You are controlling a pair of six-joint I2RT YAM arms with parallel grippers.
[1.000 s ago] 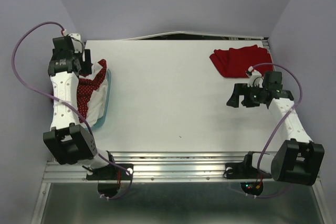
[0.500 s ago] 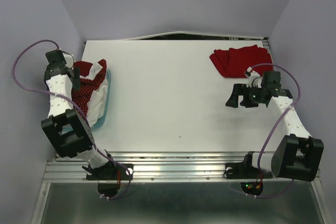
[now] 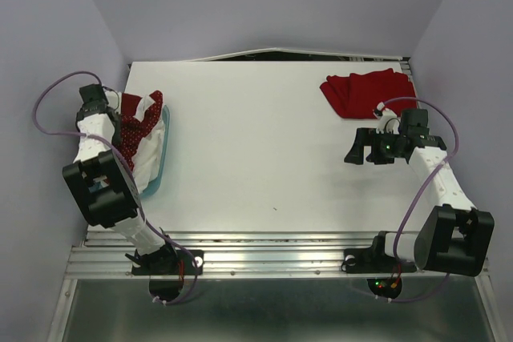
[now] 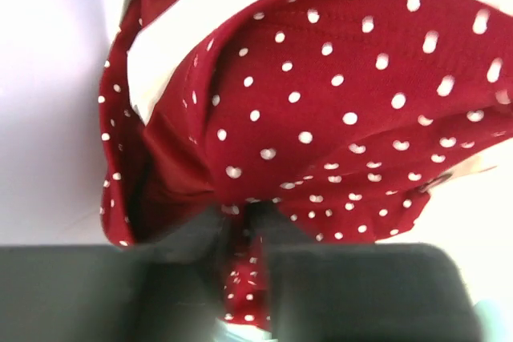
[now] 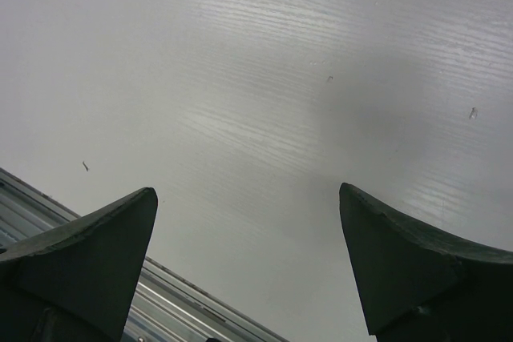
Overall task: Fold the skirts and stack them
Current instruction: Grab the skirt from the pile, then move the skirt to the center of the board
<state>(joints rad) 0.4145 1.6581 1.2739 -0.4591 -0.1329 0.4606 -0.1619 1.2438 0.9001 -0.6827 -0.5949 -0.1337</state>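
Observation:
The dark red polka-dot skirt (image 3: 138,127) lies bunched in a teal-rimmed tub (image 3: 164,146) at the table's left edge. It fills the left wrist view as a puffed fold of polka-dot skirt (image 4: 321,102). My left gripper (image 3: 111,120) reaches down into the tub, and its dark fingers (image 4: 353,286) are shut on a pinch of that cloth at the left gripper (image 4: 247,222). The plain bright red skirt (image 3: 367,91) lies rumpled at the far right of the table. My right gripper (image 3: 359,150) hovers just in front of it, wide open and empty; the right wrist view shows the right gripper (image 5: 248,198) over bare tabletop.
White cloth (image 3: 144,162) also lies in the tub under the dotted skirt. The purple side wall stands close beside the left arm. A metal rail (image 3: 272,250) runs along the table's near edge, and a dark gap (image 3: 304,55) along its far edge.
My left arm swung back over the tub, lowered its gripper and closed it on the polka-dot skirt. The right arm and the bright red skirt stayed put.

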